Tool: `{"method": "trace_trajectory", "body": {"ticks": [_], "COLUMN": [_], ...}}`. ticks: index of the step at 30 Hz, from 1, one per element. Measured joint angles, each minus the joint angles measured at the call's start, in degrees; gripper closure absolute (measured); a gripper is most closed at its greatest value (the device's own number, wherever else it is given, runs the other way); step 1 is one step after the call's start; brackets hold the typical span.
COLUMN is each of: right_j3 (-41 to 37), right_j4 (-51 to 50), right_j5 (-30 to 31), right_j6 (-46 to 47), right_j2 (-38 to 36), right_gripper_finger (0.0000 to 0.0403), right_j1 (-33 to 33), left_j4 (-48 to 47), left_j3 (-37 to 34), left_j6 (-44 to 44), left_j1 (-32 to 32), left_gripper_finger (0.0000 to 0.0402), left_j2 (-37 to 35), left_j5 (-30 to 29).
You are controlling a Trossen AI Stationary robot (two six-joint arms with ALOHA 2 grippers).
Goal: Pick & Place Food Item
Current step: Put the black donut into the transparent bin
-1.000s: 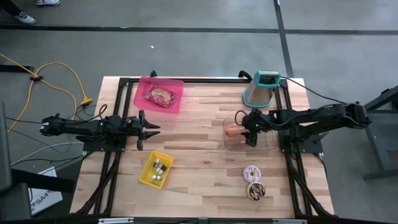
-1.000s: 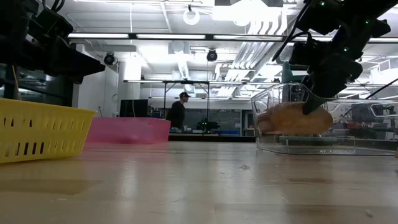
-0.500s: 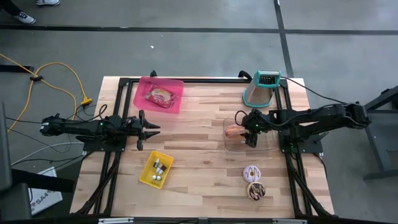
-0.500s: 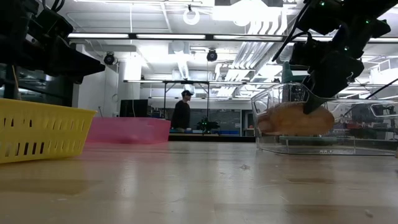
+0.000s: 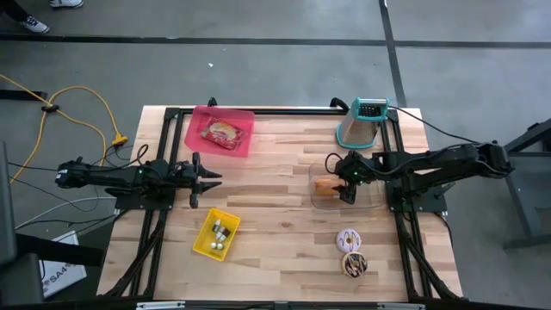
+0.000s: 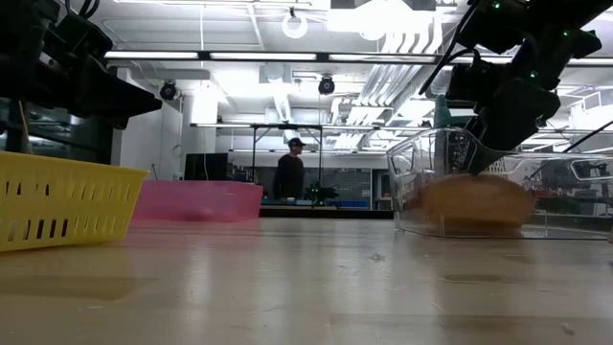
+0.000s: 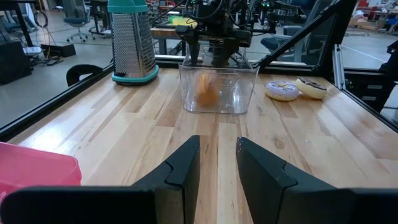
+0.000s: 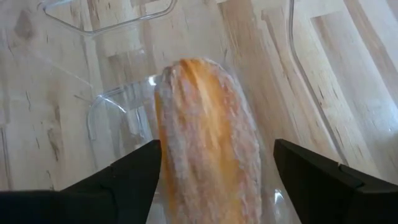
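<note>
A golden bread roll [image 8: 205,137] lies on the floor of a clear plastic container [image 5: 340,201] at the table's right middle; the low view shows the roll [image 6: 476,201] resting flat on the bottom. My right gripper [image 8: 217,171] slants down into the container, open, one finger on each side of the roll and just above it [image 6: 479,158]. My left gripper [image 5: 211,178] waits level at the table's left, and a narrow gap shows between its fingers [image 7: 217,162] with nothing in it.
A pink bin [image 5: 221,131] with a wrapped food item stands at the far left, and a yellow basket [image 5: 215,234] near the front. A metal grater [image 5: 360,122] stands behind the container. Two doughnuts [image 5: 349,239] lie in front of it. A person [image 6: 289,175] walks in the room beyond.
My right gripper has opened and let go of the bread roll without moving away. The roll, held up inside the container a second ago, has dropped and now lies on the container's floor.
</note>
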Motion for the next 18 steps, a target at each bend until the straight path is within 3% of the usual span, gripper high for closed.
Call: {"method": "trace_trajectory", "body": {"ticks": [13,18], "right_j3": [0.0,0.8], "right_j4": [0.8,2.8], "right_j5": [0.9,1.4], "right_j6": [-1.5,-4.7], "right_j2": [-0.7,-5.1], "right_gripper_finger": [0.01,0.01], "right_j1": [0.0,0.8], "left_j4": [0.0,0.0], "left_j3": [0.0,0.0], "left_j6": [0.0,0.0], "left_j1": [0.0,0.0], "left_gripper_finger": [0.0302,0.0302], "left_j2": [0.0,0.0], "left_j5": [0.0,0.0]}}
